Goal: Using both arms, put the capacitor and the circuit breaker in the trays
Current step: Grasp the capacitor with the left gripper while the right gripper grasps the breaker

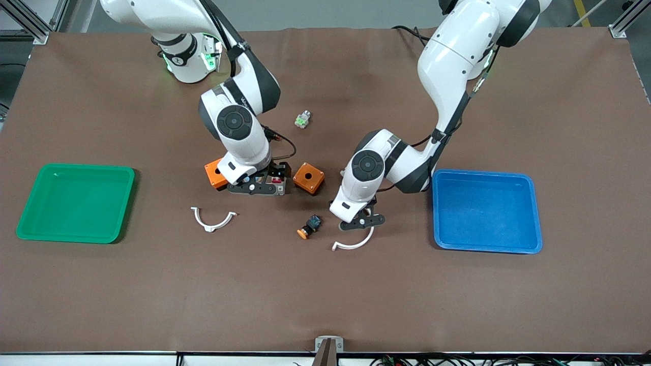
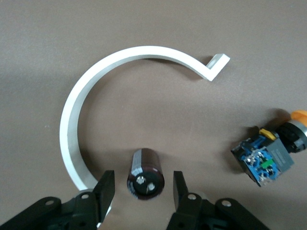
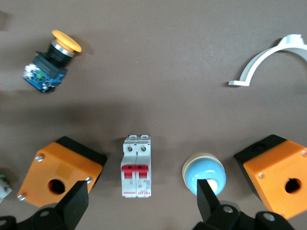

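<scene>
White curved clip (image 2: 91, 96) and orange-capped switch (image 2: 269, 154) beside capacitor (image 2: 145, 174).

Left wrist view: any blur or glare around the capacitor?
Left wrist view: small black cylindrical capacitor sharp, faint sheen on its side, soft shadow under the white curved plastic clip. Front view: even light, no glare on the brown table mat.

The capacitor (image 2: 145, 178) lies between the left gripper's (image 2: 144, 188) parted fingers (image 2: 106, 188); a white curved clip (image 2: 91, 110) arcs around it.
</scene>
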Robot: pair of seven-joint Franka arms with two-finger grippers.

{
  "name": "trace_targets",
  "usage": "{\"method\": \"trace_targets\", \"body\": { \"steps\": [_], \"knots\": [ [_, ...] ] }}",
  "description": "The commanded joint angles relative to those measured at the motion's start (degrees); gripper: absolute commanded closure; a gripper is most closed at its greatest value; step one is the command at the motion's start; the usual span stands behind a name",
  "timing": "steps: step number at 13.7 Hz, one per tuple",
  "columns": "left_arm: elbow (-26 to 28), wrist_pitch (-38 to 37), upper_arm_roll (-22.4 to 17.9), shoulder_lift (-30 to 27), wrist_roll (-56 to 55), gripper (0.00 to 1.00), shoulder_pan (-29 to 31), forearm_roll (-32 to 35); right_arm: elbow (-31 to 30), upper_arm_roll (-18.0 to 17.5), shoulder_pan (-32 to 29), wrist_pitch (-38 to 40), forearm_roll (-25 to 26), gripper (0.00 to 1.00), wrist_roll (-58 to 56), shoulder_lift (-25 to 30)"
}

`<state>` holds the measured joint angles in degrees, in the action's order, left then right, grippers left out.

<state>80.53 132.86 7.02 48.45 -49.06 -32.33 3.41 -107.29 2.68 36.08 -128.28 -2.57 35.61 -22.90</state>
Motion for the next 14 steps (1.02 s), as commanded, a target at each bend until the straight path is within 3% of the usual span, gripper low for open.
{"method": "trace_targets", "body": {
  "steps": [1,4,6,9,11,13,14],
  "knots": [
    [-1.2,1.8,-0.8,1.8,-0.5,0.46,-0.9,1.2,-1.3,0.3,0.6,-3.1,-1.0,0.0,0.8,-1.6],
    [-1.2,1.8,-0.8,1.7,-0.5,0.68,-0.9,1.4,-1.3,0.3,0.6,-4.9,-3.0,0.0,0.9,-3.5],
    [-1.1,1.7,-0.8,1.3,-0.8,1.0,-0.9,1.4,-1.2,0.3,0.7,-5.3,-4.4,0.0,0.9,-4.4],
    [-0.8,0.5,-1.3,-1.6,-0.9,1.0,0.2,1.8,-1.3,0.3,0.9,-5.8,-5.3,0.0,0.5,-5.3],
    [-0.6,-5.5,-2.6,-5.9,-0.9,1.0,1.0,1.8,-1.3,0.2,1.0,-5.8,-5.5,0.01,0.6,-5.6],
    [-0.4,-10.8,-4.2,-9.8,-0.5,1.0,2.8,2.1,-1.3,0.2,1.2,-5.9,-5.5,0.12,0.6,-5.9],
    [0.2,-11.9,-4.2,-11.4,-0.2,1.0,4.5,2.3,-1.3,0.2,1.5,-5.9,-5.5,0.13,0.6,-5.9]
  ]
}}
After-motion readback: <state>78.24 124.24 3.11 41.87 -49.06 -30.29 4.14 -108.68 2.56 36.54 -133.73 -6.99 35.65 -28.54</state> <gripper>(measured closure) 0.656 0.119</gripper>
